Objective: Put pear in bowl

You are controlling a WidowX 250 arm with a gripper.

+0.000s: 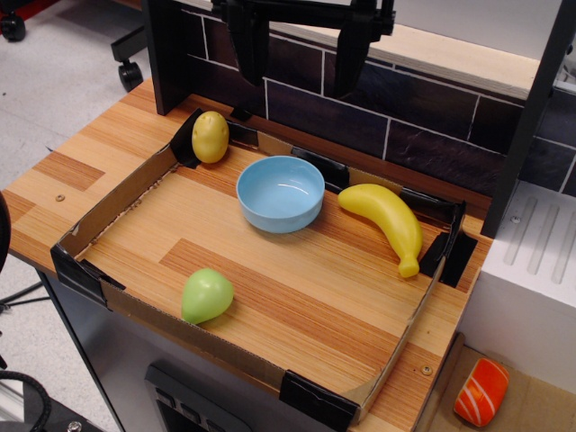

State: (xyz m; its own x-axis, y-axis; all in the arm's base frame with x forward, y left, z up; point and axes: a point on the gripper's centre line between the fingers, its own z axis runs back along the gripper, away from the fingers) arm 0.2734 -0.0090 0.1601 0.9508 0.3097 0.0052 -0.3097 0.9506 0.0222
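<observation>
Cardboard rim (117,193), low, taped at the corners with black tape, fences off a work area on the wooden table (306,297). Nearest the camera: light-green pear (206,295) lying on its side on the wood, just inside the front cardboard wall, left of centre, nothing touching it. Off the table at bottom right, an orange-and-white toy (481,392) sits on a lower surface. Further back, about mid-tray: light-blue bowl (280,193), upright, nothing visible in it, well apart from the pear. Right of the bowl, near but not touching, a yellow banana (387,221) lies diagonally with its tip toward the right wall. Back-left corner: yellow speckled potato-like fruit (210,136) resting against the taped cardboard. Farthest: gripper (301,63) hanging at the top of frame above the dark tiled backsplash (405,117), two black fingers (248,45) spread wide, holding nothing, well clear of the pear.
</observation>
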